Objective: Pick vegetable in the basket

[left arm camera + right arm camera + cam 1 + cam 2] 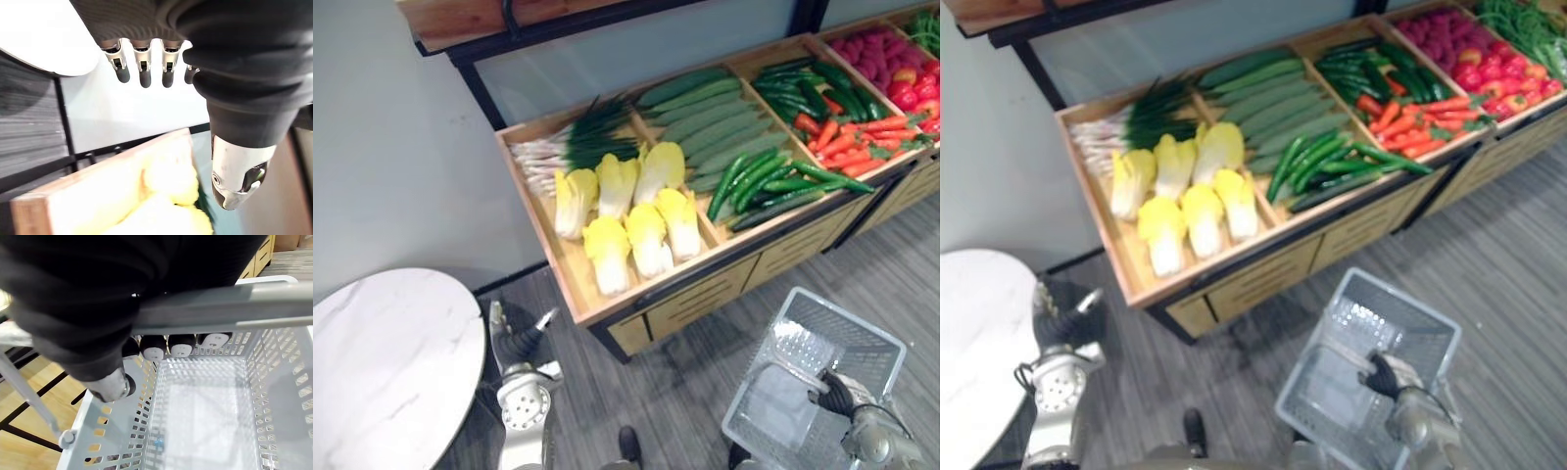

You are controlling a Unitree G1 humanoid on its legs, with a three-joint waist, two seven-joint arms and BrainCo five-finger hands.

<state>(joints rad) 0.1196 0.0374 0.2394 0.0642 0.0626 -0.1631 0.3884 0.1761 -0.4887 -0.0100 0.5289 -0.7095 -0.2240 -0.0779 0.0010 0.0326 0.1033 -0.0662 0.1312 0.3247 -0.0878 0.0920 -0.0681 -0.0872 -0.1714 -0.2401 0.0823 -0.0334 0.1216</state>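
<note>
At the far side of the floor stands a wooden stand (705, 289), its top split into compartments. The vegetables lie there: scallions (573, 147) far left, yellow cabbages (626, 211) just near them, cucumbers (705, 117) in the next compartment to the right, long green peppers (764, 181) near those, then carrots (852, 137) and red produce farther right.

Near right, apart from the stand, a grey plastic basket (852, 320) hangs from the right robot hand (1386, 375). The eye views show the dark cover at the handle, over the basket's opening. The right wrist view gives the grasp itself: the fingers (181, 345) are curled under the grey handle (220, 308), and past them the basket's perforated bottom shows bare.

Near left, the left robot hand (514, 338) hangs low beside a round white tabletop (382, 362), well apart from the cabbages. The eye views make it small. Its wrist view shows its fingers (142, 68) straight and released, touching nothing, with the stand's wooden corner and a yellow cabbage beyond them.
</note>
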